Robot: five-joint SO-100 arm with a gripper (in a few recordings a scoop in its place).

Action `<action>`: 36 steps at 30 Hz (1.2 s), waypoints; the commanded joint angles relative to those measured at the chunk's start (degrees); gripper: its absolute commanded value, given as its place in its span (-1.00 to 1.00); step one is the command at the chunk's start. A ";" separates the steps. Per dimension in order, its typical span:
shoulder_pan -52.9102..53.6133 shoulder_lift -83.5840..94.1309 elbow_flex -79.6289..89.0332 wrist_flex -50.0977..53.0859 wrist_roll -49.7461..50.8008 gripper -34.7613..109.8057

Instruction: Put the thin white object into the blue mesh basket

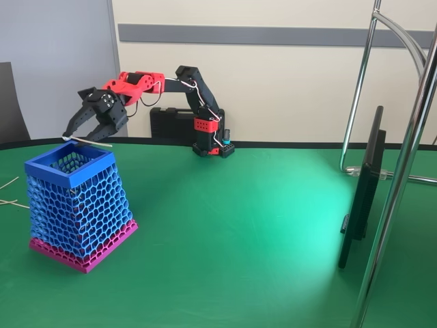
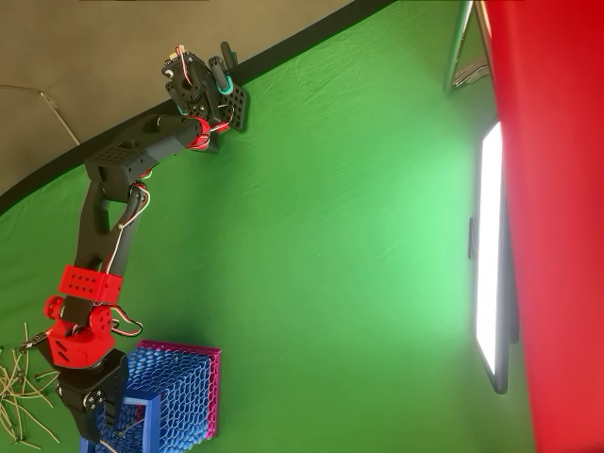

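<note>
Gripper opens with the thin white object, a pale strand, still on one fingertip, over the blue mesh basket.

White strand: thin, roughly level, lower left of fixed view, just above the basket's rim. Basket: blue mesh, pink base band, upright on green table, lower left.

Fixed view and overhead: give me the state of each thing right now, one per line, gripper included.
gripper: partly open and opening, above the basket's rim.
thin white object: roughly level, over the basket's opening, still on one fingertip.
blue mesh basket: upright on the green table, opening up.
loose pale strands: lying scattered on the table beside the basket.
</note>
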 commanded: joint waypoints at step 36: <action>3.25 11.69 -12.13 21.97 -33.93 -0.04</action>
